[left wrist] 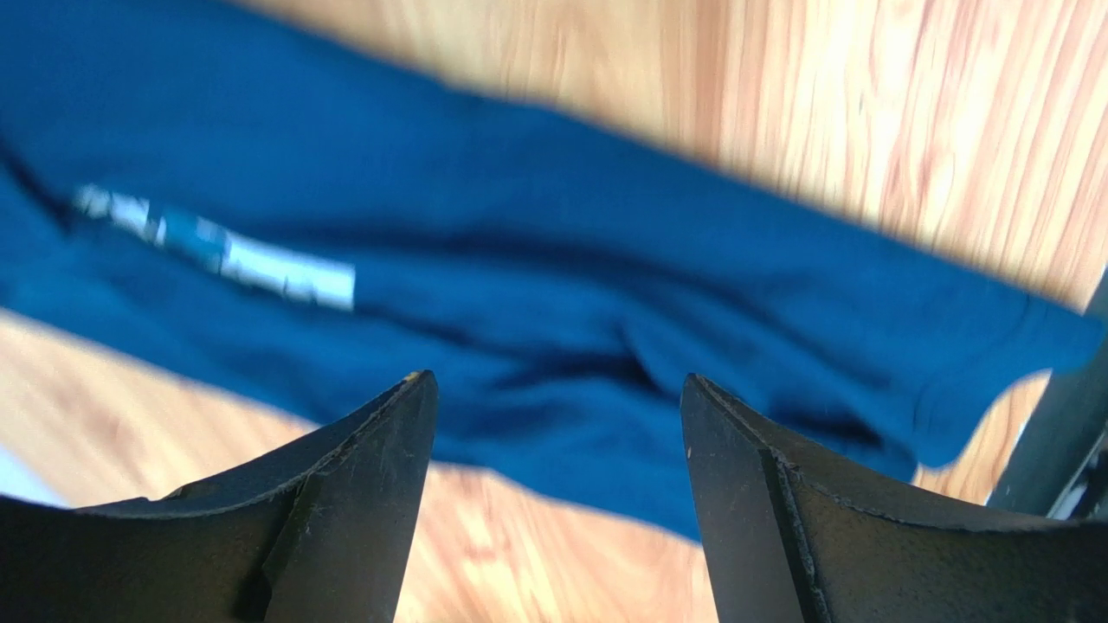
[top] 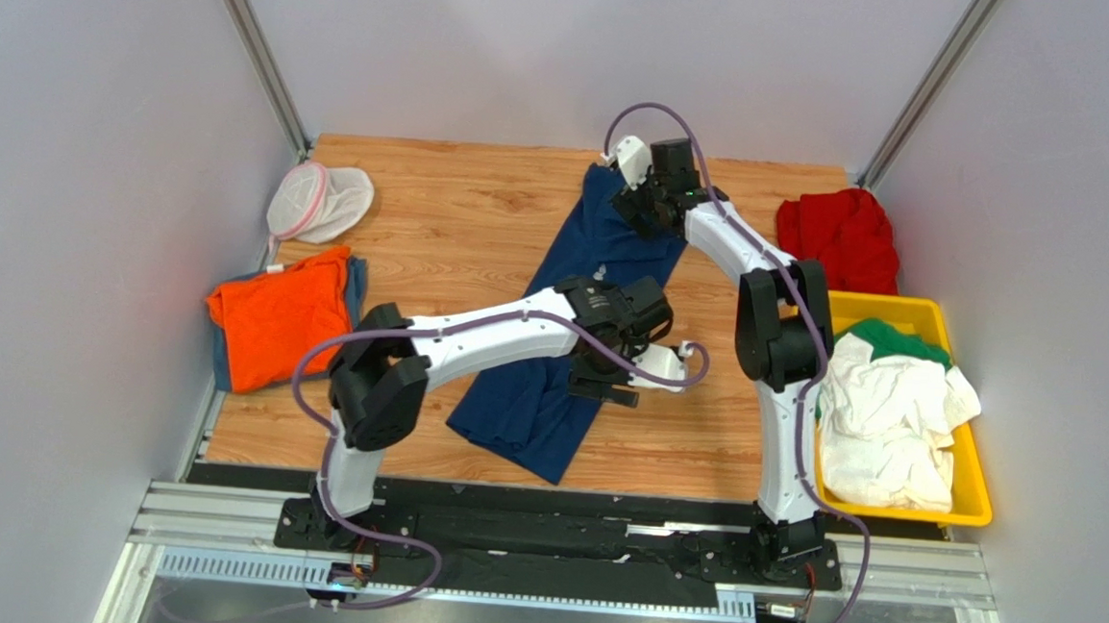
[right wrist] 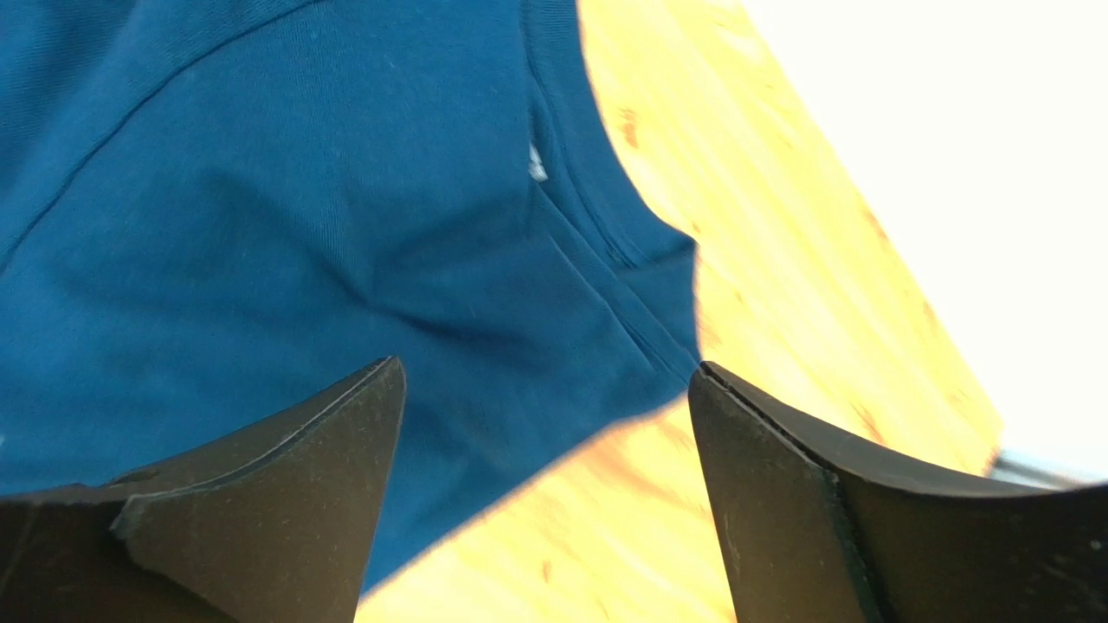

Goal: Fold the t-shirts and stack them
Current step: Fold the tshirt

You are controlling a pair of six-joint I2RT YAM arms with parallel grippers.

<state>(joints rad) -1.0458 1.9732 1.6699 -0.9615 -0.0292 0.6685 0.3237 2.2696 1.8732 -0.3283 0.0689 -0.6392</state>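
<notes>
A navy blue t-shirt [top: 574,327] lies in a long folded strip across the middle of the wooden table. My left gripper [top: 611,385] is open and empty above the strip's near half; the left wrist view shows the navy cloth [left wrist: 520,286] with a pale label strip [left wrist: 221,249]. My right gripper [top: 637,201] is open and empty over the strip's far end, by the collar [right wrist: 611,247]. An orange t-shirt [top: 279,309] lies folded at the left. A red t-shirt [top: 843,231] lies bunched at the back right. White [top: 889,419] and green [top: 891,340] t-shirts sit in the bin.
A yellow bin [top: 976,489] stands at the right edge of the table. A white mesh pouch with a pink rim [top: 316,199] lies at the back left. Grey walls close in the table on three sides.
</notes>
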